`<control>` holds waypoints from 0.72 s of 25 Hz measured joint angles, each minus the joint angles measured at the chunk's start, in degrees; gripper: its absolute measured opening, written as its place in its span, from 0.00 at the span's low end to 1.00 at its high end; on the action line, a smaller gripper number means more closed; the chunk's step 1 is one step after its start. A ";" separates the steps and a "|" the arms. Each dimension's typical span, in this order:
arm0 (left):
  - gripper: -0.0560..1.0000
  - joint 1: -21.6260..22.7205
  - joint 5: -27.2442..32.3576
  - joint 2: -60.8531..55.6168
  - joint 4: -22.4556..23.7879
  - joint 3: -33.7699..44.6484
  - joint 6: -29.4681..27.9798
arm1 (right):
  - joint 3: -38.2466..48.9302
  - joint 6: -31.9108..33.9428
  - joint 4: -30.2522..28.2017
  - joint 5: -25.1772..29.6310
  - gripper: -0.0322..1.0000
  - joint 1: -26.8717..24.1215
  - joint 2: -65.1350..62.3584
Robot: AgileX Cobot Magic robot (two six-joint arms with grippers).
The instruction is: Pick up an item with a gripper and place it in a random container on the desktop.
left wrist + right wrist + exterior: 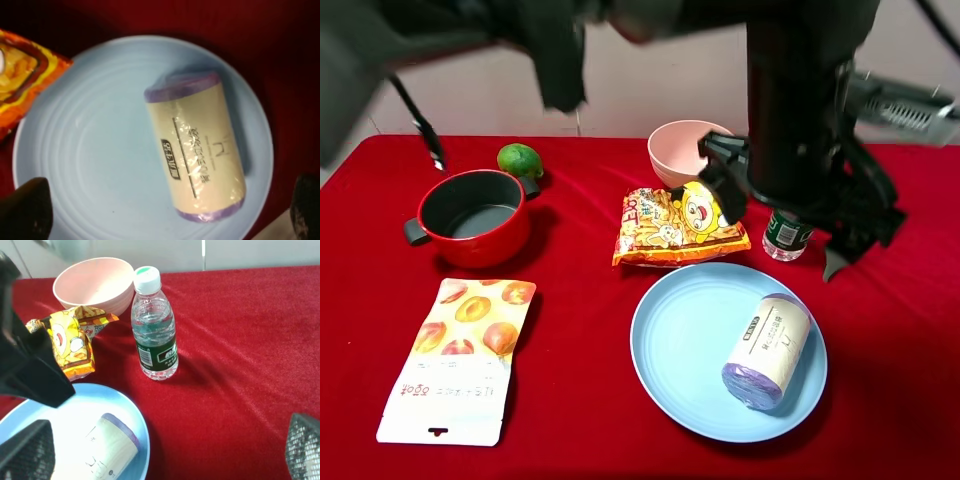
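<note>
Matt, finely ribbed red cloth lies under a smooth, faintly glossy light blue plastic plate. The roll wears a cream paper label, seemingly beneath clear shiny film. The clear plastic bottle and chip bag gleam.

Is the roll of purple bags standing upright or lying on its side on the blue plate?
The roll lies on its side on the blue plate: its cream label faces up and a purple end shows.
</note>
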 joint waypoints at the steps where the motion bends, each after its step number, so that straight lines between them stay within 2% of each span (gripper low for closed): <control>1: 0.94 0.00 0.00 -0.83 0.00 0.00 0.52 | 0.00 0.00 0.00 -0.12 0.70 0.00 0.00; 9: 0.94 0.00 0.02 -7.31 0.00 2.18 4.10 | 0.00 0.00 0.11 -0.42 0.70 0.00 0.00; 18: 0.94 0.00 0.02 -18.85 3.32 14.77 5.79 | 0.00 0.00 0.11 -0.57 0.70 0.00 0.00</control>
